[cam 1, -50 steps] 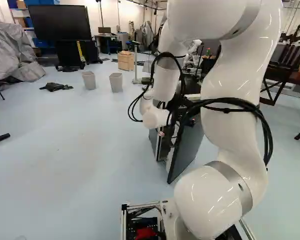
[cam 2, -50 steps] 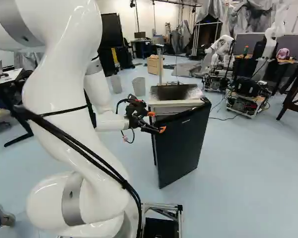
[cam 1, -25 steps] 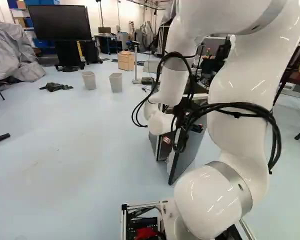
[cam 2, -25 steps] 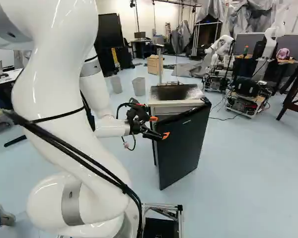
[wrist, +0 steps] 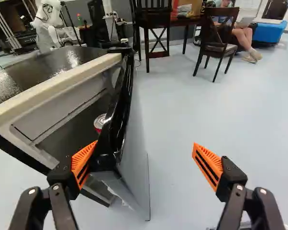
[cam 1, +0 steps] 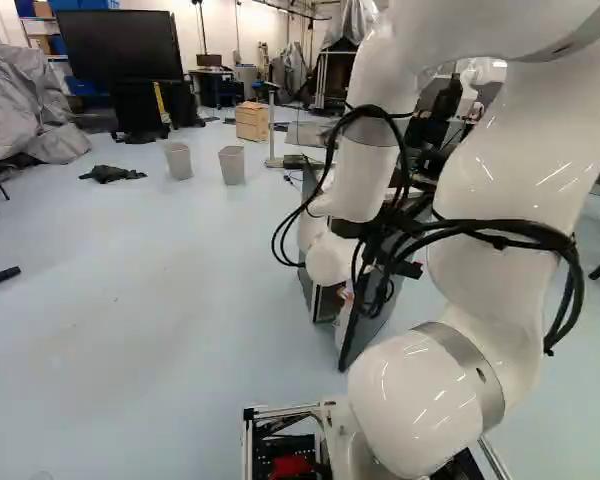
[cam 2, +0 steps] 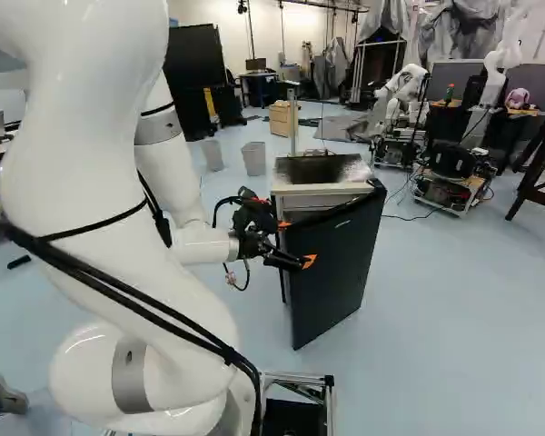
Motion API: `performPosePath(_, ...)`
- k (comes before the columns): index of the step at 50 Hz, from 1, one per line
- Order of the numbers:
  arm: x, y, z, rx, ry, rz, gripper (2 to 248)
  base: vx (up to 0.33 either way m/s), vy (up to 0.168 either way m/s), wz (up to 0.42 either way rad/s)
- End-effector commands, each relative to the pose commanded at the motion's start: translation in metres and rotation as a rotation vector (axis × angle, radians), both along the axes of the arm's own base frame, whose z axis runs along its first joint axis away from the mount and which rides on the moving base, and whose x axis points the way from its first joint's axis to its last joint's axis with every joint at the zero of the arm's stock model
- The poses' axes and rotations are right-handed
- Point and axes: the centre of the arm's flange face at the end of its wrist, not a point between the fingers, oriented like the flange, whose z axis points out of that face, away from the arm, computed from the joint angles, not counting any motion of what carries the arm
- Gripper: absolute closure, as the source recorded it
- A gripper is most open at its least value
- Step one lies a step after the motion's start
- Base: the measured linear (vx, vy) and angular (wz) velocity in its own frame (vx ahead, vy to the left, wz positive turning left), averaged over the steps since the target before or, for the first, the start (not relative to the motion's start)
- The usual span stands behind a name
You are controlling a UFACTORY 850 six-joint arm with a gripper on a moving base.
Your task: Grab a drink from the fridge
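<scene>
While the fridge door (wrist: 136,148) stands partly open, the drink can (wrist: 100,121) shows in the gap between it and the body of the fridge (cam 2: 322,189). Only the silver lid and a strip of red side are visible; whether the can rests on a door shelf or inside the cabinet cannot be told.

The pincer (wrist: 145,144) is spread wide, gripping nothing. One orange pad (wrist: 83,163) lies on the inner side of the door, close to its edge; the opposite pad (wrist: 209,165) stands well apart from the outer face. Contact with the door is evident.

The step in hand is judged to be opening the door. Treat the door as a stiff, hinged panel: apply force at the inner side of the free edge and follow its arc, as a straight pull could slip off or shift the fridge.

Expect the can to be rigid if full, moderately light, smooth, and slippery if damp. Grasp at mid-height, pads on opposite sides, with moderate force; excess pressure may dent the thin wall.
</scene>
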Motion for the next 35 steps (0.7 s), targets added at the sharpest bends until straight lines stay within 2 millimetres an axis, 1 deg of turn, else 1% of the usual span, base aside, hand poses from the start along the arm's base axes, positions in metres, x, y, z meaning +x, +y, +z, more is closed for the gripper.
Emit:
performPosePath(18,-0.032,-0.015,0.001,-0.012,0.009,-0.038,3,0.000,0.000,0.000)
performPosePath(35,-0.052,-0.033,0.002,-0.028,0.007,-0.114,3,0.000,0.000,0.000)
